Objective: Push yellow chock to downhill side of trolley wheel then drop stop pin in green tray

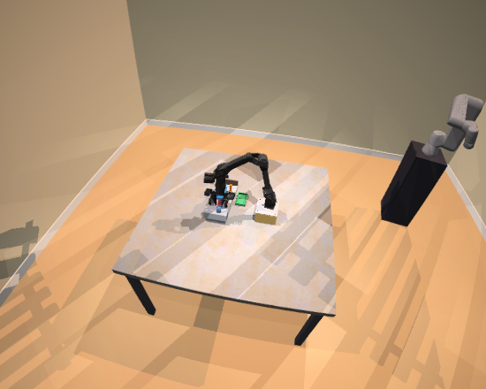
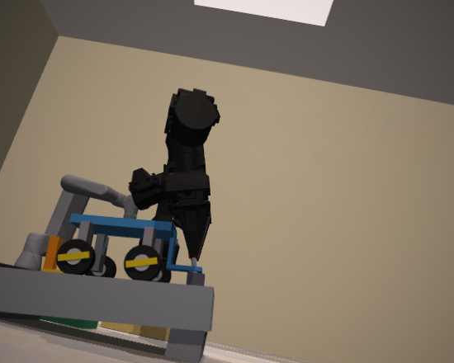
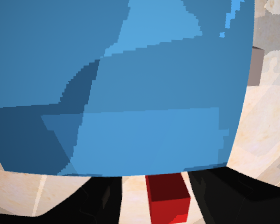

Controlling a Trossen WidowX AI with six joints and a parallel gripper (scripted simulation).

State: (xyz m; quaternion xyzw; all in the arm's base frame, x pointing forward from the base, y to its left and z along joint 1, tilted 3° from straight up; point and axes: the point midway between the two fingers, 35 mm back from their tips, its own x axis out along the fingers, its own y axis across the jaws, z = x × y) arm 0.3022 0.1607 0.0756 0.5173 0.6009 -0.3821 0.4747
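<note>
The blue trolley point(image 2: 121, 224) point(image 3: 141, 75) stands on the grey ramp point(image 2: 101, 297) point(image 1: 217, 217). The yellow chock's orange handle point(image 2: 52, 252) point(image 1: 231, 188) stands at the downhill side of the trolley's lower wheel; its wedge looks close against the wheel, but contact is hard to tell. The stop pin point(image 2: 194, 262) point(image 3: 169, 200) is upright in its holder at the uphill end, through the trolley's blue tab. My gripper point(image 2: 195, 255) point(image 3: 154, 162) is open, lowered around the pin's red head. In the wrist view a gap shows on the head's left, while the right finger is very near it. The green tray point(image 1: 241, 199) point(image 2: 73, 322) lies beside the ramp.
A pale box with a yellowish front point(image 1: 265, 218) carries the arm's base, to the right of the tray. The trolley's deck is right next to my fingers. A grey arm on a dark pedestal point(image 1: 410, 186) stands on the floor away from the table.
</note>
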